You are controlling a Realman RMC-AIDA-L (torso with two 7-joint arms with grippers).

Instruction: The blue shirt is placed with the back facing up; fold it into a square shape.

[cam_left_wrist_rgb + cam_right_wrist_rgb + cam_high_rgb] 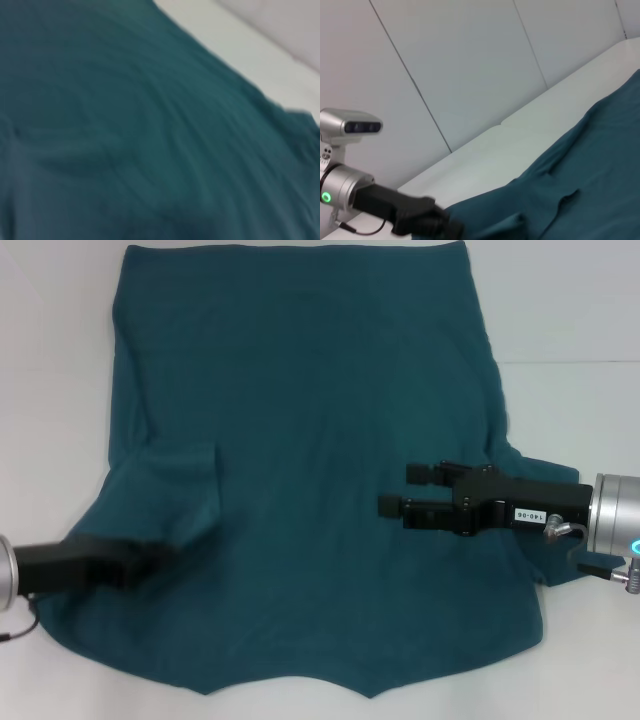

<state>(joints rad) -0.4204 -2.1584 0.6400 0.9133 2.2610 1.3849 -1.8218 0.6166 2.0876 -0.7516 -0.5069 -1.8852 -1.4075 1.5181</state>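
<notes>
Left gripper (165, 552): It comes in low from the left side, over the left sleeve part of the shirt. Its dark tip blends into the cloth, so I cannot tell if it is spread or pinching. In the right wrist view it shows far off (445, 227), down at the edge of the cloth.

Sleeve fold (175, 485): Just past the left gripper's tip, the left sleeve is folded in over the body of the shirt. It makes a flap with a straight edge.

Blue shirt (310, 440): It lies spread flat on the table, plain side up. It is much bigger than both grippers. It fills the space between them and runs far beyond them. The curved edge is on the near side. The left wrist view shows blurry teal cloth (125, 130), maybe very close up.

Right gripper (405, 492): It hangs over the right part of the shirt and points toward the left gripper. Its two black fingers (412, 512) are spread apart with nothing between them.

Table (570, 310): It is white and shows around the shirt, on the far side of the right gripper.
</notes>
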